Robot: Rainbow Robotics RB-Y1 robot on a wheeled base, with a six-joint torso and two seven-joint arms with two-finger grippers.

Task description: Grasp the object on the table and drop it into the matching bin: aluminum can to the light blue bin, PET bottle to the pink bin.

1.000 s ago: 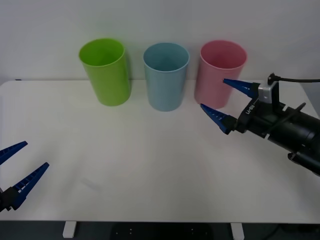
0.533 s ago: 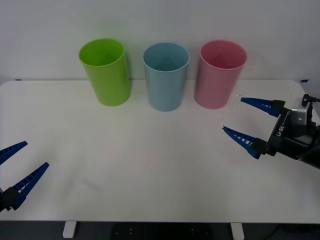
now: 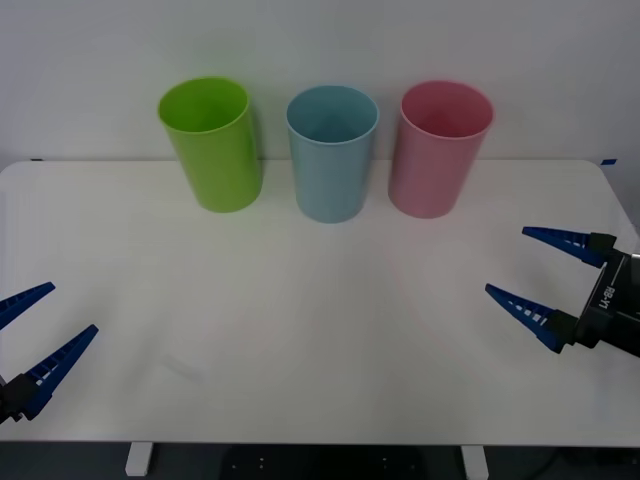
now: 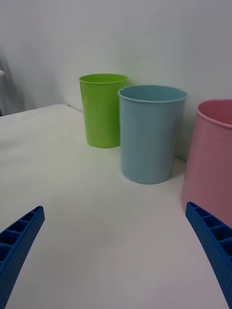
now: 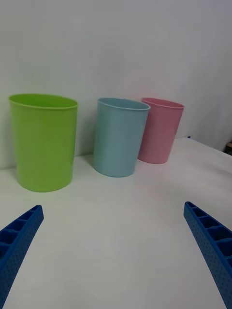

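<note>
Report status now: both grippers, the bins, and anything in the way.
Left gripper open, near left table edge. Right gripper open, near right edge. Blue bin, pink bin upright at back. Path clear.

The light blue bin (image 3: pixel 332 152) stands upright on the white table (image 3: pixel 300 320) near its far edge, round rim open upward, walls tapering downward. The pink bin (image 3: pixel 440 148), same shape and also upright, stands just beside the light blue bin on its right, apart from it, not touching.
</note>
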